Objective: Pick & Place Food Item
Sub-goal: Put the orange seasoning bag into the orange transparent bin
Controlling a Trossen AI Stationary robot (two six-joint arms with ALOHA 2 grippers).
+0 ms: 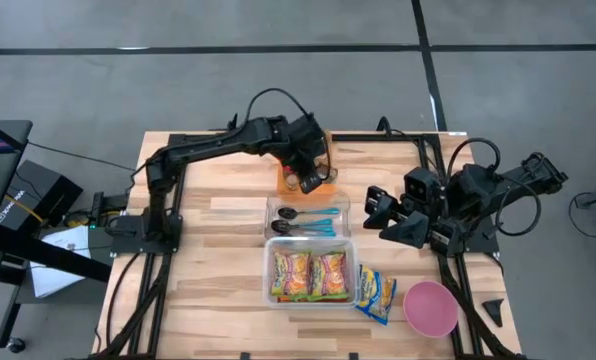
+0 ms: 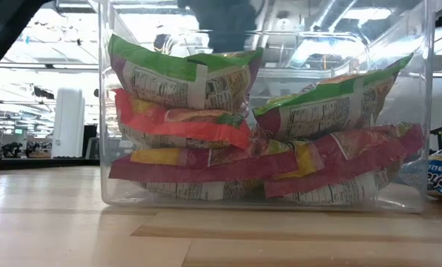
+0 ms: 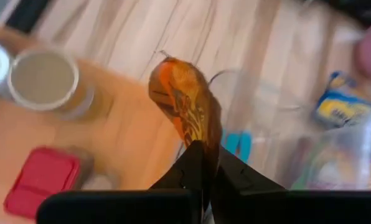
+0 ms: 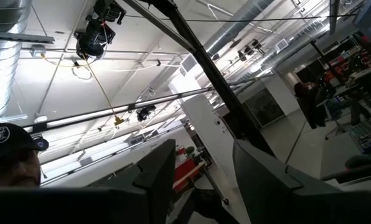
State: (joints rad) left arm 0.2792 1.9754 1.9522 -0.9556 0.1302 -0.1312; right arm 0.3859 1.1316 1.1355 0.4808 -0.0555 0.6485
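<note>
My left gripper (image 1: pixel 315 172) is over the near right corner of an orange tray (image 1: pixel 286 183) at the table's far middle. It is shut on an orange, glossy snack packet (image 3: pixel 184 99). A clear bin (image 1: pixel 310 272) of green, red and yellow snack packets (image 2: pixel 206 126) stands near the table's front edge. My right gripper (image 1: pixel 386 215) waits open and empty at the right, pointing up at the ceiling (image 4: pixel 204 163). My left gripper pinches the orange packet by its end nearest the wrist (image 3: pixel 201 146) between its two fingers (image 3: pixel 232 171). The rest of the packet sticks out past the fingertips, clear of the tray and the table.
The orange tray holds clear round jars (image 3: pixel 45 78) and a red block (image 3: pixel 39 180). A clear bin with spoons (image 1: pixel 308 218) stands between the tray and the snack bin. A blue packet (image 1: pixel 375 293) and a pink bowl (image 1: pixel 430 307) lie at the front right.
</note>
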